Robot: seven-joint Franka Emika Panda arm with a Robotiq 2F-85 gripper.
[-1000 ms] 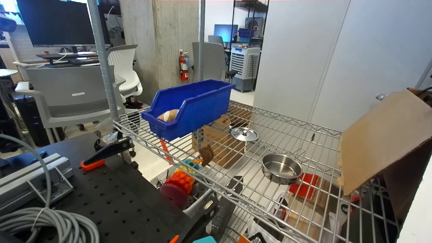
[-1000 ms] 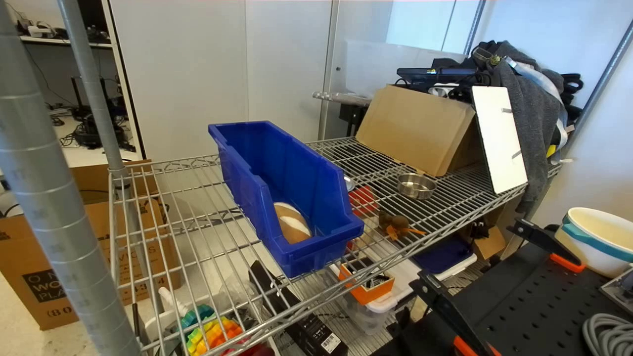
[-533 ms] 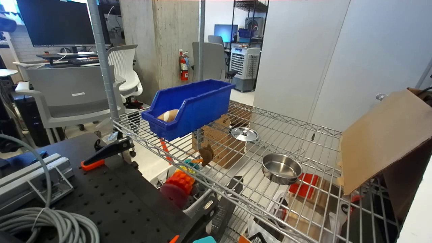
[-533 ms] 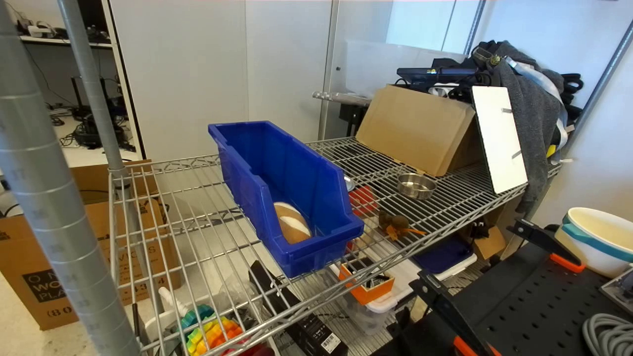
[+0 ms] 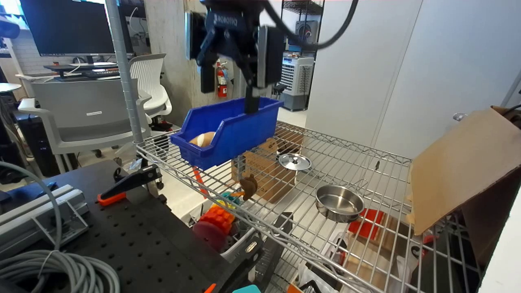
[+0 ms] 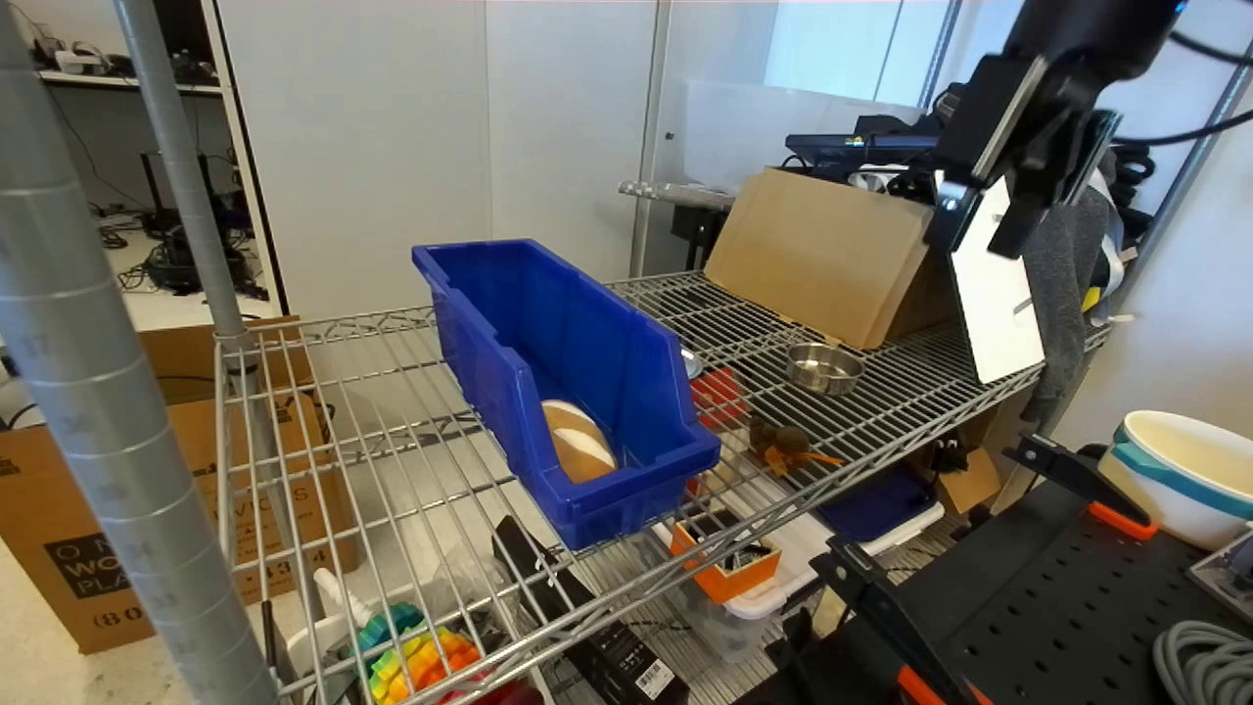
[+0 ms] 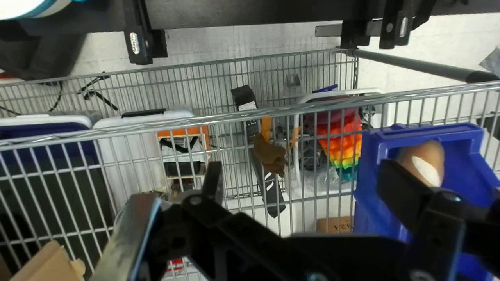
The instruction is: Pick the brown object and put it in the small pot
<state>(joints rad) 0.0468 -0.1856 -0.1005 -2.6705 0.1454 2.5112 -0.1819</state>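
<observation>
Gripper [image 5: 229, 101] hangs wide and empty, higher than the wire shelf [image 7: 218, 118], brown object [image 5: 250, 188] lying on that shelf near its edge — overdo the descent and fingertips [image 5: 251, 102] could jam in its gaps.

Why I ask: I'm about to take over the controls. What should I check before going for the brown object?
1. Gripper open and holding nothing: ok, fingers apart.
2. Brown object on the wire shelf, outside the blue bin: ok.
3. Gripper down at the brown object: not ok, it hangs above the shelf.
4. Small pot upright and uncovered: ok, a silver lid lies apart from it.
5. Orange strips at the brown object free to lift off the shelf: cannot tell.
6. Descent clear of the blue bin: cannot tell; one finger overlaps it in the wrist view.
</observation>
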